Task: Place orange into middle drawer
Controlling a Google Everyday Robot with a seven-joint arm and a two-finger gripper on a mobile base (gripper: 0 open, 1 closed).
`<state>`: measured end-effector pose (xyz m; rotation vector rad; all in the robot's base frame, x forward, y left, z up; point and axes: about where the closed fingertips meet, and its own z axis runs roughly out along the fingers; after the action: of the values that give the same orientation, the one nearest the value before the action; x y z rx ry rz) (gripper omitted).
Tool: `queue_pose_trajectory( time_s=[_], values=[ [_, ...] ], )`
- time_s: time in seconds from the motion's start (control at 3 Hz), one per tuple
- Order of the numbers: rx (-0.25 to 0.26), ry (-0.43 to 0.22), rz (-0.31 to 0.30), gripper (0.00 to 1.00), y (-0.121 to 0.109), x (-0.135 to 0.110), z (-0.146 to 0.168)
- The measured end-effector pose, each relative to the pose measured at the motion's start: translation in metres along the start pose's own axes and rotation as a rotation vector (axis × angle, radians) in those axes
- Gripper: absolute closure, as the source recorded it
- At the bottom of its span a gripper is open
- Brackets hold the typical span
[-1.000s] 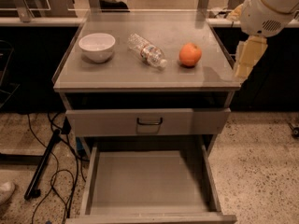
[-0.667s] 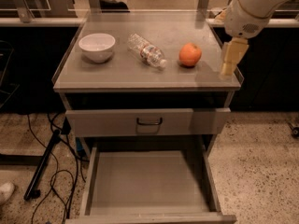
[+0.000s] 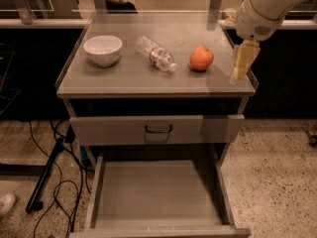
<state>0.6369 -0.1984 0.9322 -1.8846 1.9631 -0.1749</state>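
Observation:
The orange (image 3: 201,58) sits on the grey cabinet top (image 3: 129,78), right of centre. The gripper (image 3: 239,73) hangs from the white arm (image 3: 262,11) above the top's right edge, a short way right of the orange and apart from it. The middle drawer (image 3: 153,192) is pulled out wide open at the bottom of the view, its flat grey floor bare. The drawer above it, with a dark loop handle (image 3: 158,129), stands slightly out.
A white bowl (image 3: 103,49) sits at the left of the top. A clear plastic bottle (image 3: 156,54) lies on its side between the bowl and the orange. Black cables and a dark pole (image 3: 44,175) lie on the speckled floor at the left.
The arm and gripper have swung left and down from the far right toward the right edge of the cabinet top, closer to the orange. Nothing on the top moved.

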Motion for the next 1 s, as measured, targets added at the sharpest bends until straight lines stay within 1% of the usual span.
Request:
queue_pose_trajectory(
  time_s=[0.33,0.67,1.0],
  values=[
    [0.008,-0.062,-0.018,0.0,-0.026,-0.044,0.027],
    [0.008,-0.062,-0.018,0.0,-0.026,-0.044,0.028],
    [-0.002,-0.063,-0.013,0.0,-0.038,-0.04,0.039]
  ],
)
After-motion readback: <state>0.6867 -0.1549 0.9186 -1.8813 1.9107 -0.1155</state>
